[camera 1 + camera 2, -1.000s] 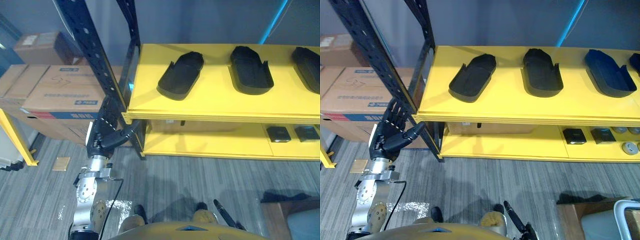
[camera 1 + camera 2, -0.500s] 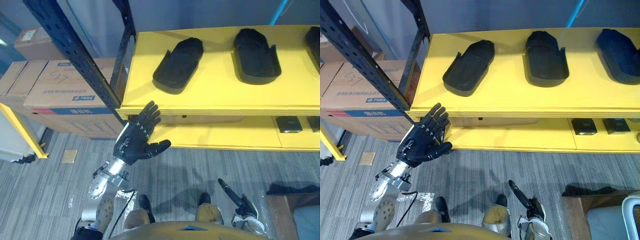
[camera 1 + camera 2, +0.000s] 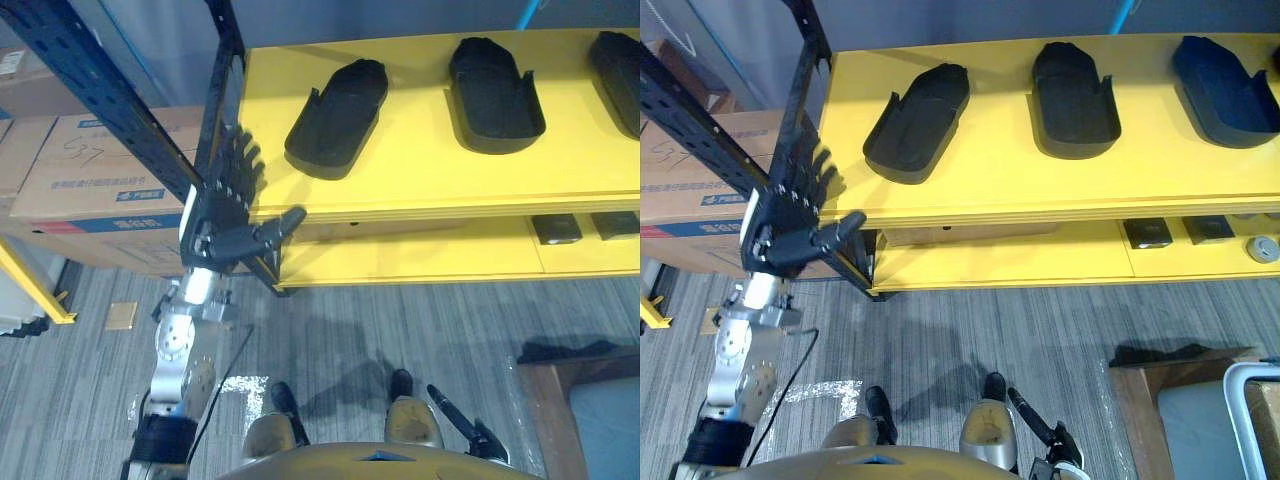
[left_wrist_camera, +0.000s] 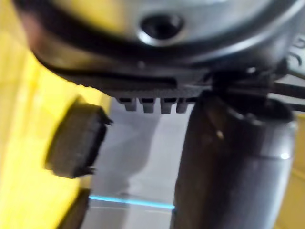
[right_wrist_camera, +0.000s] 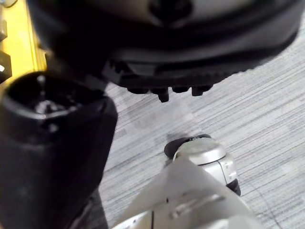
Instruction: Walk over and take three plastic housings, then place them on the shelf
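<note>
Left eye view: your left hand, spread open and empty at the left end of the shelf, looks poised for the nearest housing (right hand hangs low, grip unreadable).

Head stereo pair looks steeply down, eyes slightly offset sideways. Both share the yellow shelf, black housings and grey floor. Left wrist cam sits tight behind the left robot hand, facing the shelf. Right wrist cam, behind the right robot hand, faces the floor.
</note>
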Controlling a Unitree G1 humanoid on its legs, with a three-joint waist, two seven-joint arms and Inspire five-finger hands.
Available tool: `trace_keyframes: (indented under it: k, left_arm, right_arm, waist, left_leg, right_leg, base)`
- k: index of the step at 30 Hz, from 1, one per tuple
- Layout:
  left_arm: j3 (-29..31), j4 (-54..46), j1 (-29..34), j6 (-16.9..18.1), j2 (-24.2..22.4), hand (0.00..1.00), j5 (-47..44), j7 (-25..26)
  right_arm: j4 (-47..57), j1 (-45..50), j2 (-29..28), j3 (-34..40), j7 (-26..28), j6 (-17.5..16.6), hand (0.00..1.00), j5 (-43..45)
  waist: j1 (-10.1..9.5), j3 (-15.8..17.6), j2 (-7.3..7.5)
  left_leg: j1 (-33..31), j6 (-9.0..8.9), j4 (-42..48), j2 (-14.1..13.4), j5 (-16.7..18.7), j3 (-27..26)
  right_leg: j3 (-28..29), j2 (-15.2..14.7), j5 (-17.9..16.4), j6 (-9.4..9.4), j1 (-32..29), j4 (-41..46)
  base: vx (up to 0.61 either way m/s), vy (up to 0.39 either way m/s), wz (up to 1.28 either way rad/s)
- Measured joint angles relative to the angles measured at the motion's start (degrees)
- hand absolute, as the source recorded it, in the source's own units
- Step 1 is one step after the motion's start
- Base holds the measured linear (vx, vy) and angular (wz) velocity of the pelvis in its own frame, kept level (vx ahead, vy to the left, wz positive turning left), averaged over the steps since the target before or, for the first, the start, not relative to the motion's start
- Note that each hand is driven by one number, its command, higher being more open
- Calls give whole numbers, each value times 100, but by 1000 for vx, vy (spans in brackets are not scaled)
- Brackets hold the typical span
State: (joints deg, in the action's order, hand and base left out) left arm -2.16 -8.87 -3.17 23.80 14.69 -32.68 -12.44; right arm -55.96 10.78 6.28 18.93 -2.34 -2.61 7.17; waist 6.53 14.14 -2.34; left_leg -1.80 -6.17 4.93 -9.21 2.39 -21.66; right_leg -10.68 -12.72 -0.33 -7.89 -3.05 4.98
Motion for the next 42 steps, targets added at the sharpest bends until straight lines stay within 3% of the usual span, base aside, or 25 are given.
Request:
trace_keyframes:
  k: [6, 13, 17, 21, 25, 28, 34, 42]
  left_arm:
    - [4, -234, -639, -28, 176, 100, 431, 273]
    - [113, -154, -916, -585, 290, 100, 1085, 1436]
    - [399, 451, -1313, -734, 396, 100, 1271, 2118]
    - [446, 742, -1818, -795, 599, 100, 1386, 2464]
    - [445, 784, -2222, -818, 842, 100, 1546, 2531]
    - [437, 785, -2451, -1028, 980, 100, 1688, 2540]
    - [290, 902, -2843, -1096, 1169, 100, 1738, 2291]
    - [23, 1445, -3688, -1791, 1664, 100, 1617, 1938]
  right_arm:
    - [-20, 8, -3, 119, 110, 107, 100, -7]
    - [71, -12, -3, 188, 276, 203, 100, -4]
    - [81, -50, 2, 182, 357, 235, 100, 1]
    - [116, -48, 0, 178, 373, 330, 100, 4]
    - [301, -45, 2, 125, 382, 338, 100, 9]
    - [457, -46, -14, 51, 466, 338, 100, 7]
    - [644, -34, -1, 46, 492, 332, 100, 7]
    - [832, 1, 13, -46, 688, 357, 100, 9]
  waist:
    - [175, 18, 0]
    - [183, 266, -53]
    - [181, 430, -39]
    - [213, 579, 25]
    - [250, 673, 66]
    - [301, 697, 64]
    - [302, 815, 26]
    - [325, 821, 19]
  left_leg:
    - [36, -14, 301, -59, 169, -15]
    - [39, -39, 497, -142, 374, -25]
    - [-116, -42, 576, -150, 377, -57]
    - [-197, -29, 639, -160, 371, -81]
    - [-217, -19, 686, -165, 389, -180]
    - [-285, -16, 756, -191, 392, -244]
    - [-276, -28, 905, -271, 496, -326]
    - [-277, -36, 1004, -333, 562, -494]
  right_leg:
    - [237, 29, 1, -2, 10, 24]
    - [331, 83, -22, 14, -14, 139]
    - [459, 84, -60, 35, -269, 276]
    - [523, 84, -50, 22, -406, 385]
    - [639, 87, -49, 22, -493, 412]
    - [687, 100, -47, 21, -583, 455]
    - [791, 150, -48, 22, -605, 498]
    - [953, 194, -48, 21, -729, 578]
  base:
    - [39, 7, -21]
    - [-26, 5, -6]
    - [-84, -4, -10]
    - [-12, -1, -5]
    - [-1, 6, -11]
    - [10, -4, -9]
    - [2, -6, -9]
    - [-12, -1, -10]
